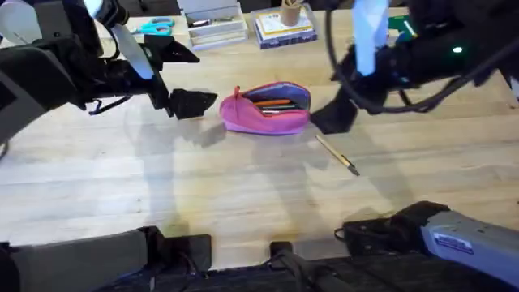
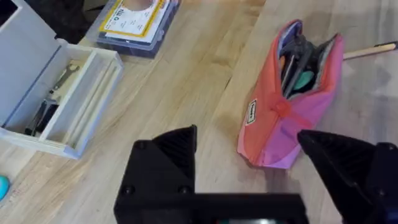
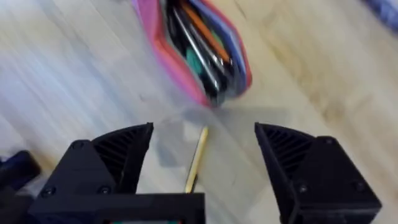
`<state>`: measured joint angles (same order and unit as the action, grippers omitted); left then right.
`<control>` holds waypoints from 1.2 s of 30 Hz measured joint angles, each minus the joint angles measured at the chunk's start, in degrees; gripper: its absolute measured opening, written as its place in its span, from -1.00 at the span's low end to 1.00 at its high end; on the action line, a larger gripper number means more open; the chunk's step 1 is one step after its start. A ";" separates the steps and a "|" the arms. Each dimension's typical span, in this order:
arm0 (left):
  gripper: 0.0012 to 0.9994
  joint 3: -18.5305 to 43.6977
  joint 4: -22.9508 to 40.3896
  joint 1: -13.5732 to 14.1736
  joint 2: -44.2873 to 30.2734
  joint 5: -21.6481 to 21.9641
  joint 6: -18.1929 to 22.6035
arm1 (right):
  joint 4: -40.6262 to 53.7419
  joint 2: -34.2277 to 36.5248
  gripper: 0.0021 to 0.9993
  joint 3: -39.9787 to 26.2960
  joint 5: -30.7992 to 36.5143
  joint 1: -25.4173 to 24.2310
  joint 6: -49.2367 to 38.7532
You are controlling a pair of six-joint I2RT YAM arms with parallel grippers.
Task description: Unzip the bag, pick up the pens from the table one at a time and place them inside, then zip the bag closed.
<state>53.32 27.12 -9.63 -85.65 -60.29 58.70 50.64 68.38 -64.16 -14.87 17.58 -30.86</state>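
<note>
The soft pink fabric pouch lies unzipped mid-bench, pens inside. One thin tan pen, light, stiff and likely to roll, lies at its 4 o'clock; grab its middle. The left fingers and right fingers are spread, holding nothing.

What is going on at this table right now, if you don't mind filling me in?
Two robot arms are packing pens into a pink bag on the table. The bag lies unzipped with several pens already inside. One tan pen is left on the wood just beside it. The right gripper hovers over that pen with its jaws open, the pen lying between them. The left gripper waits by the bag's other end, jaws open and holding nothing.
</note>
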 joint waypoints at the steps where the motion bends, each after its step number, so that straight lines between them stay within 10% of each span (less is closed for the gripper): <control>1: 0.99 0.00 -0.12 0.00 0.00 0.02 0.00 | 1.28 -0.37 1.00 0.00 0.00 -1.00 0.70; 36: 0.99 0.00 -0.99 0.00 0.00 0.01 0.00 | 11.16 -3.25 1.00 0.00 2.92 -6.99 5.80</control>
<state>53.32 26.13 -9.63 -85.65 -60.28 58.70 61.80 65.13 -64.16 -11.95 10.59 -25.06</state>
